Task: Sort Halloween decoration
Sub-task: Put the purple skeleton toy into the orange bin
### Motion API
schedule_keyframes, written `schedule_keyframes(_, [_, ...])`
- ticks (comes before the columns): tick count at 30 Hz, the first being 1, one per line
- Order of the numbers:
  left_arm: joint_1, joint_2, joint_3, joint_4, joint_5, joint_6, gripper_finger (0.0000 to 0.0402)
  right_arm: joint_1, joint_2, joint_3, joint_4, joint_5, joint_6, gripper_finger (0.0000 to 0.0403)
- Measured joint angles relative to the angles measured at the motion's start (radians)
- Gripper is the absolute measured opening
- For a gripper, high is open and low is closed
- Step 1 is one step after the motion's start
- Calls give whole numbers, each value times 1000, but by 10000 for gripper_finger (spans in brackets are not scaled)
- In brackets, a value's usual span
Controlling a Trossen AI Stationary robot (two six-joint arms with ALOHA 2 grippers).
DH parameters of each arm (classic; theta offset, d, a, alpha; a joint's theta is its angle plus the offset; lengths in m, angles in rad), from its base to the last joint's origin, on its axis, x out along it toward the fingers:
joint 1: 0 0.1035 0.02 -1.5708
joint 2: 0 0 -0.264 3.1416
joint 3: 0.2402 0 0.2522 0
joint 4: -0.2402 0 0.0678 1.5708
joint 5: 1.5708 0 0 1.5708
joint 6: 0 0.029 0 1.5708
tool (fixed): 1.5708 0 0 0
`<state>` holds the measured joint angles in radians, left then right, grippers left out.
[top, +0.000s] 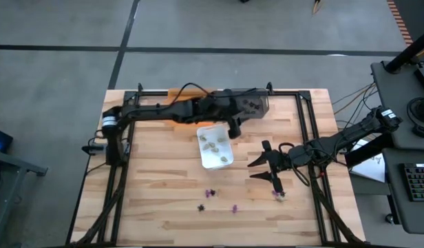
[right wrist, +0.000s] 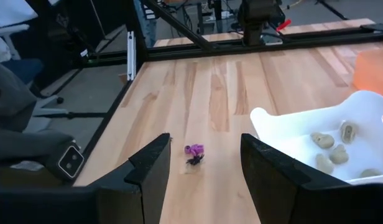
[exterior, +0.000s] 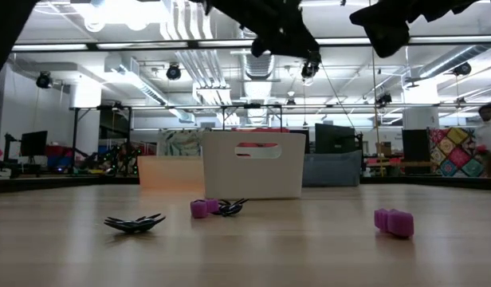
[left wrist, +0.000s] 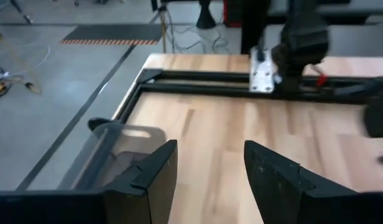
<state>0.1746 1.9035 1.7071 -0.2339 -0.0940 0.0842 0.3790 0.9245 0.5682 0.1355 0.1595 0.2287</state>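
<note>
My right gripper (right wrist: 201,171) hangs partly open and empty, a purple piece (right wrist: 194,149) just ahead between its fingers, the white tray (right wrist: 285,127) beside it

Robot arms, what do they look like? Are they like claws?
A bit. Both arms are dark, thin and jointed. The left gripper and right gripper each end in two flat, wedge-shaped black fingers. Black cables loop beside the right arm.

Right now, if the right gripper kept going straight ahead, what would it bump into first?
Probably the little purple and black toy pieces on the table, which lie just ahead between the open right gripper's fingers. The white tray sits off to the side. Depth is hard to judge.
</note>
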Motion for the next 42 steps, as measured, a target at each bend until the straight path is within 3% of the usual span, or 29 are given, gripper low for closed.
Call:
schedule_keyframes(6, [-61,-153,-203,131,-4,-56,168,0,0,0,0,0,62,183])
schedule_keyframes(19, [-265,-438,-650,430,-235,-173,168,-7,0,0,-11,25,247,183])
schedule_keyframes(32, [-465,-525,-897,656,-366,-291,168,-7,0,11,-46,25,300,183])
schedule_keyframes(42, [-597,-606,-1025,712,-624,-420,168,-8,59,96,-254,52,426,183])
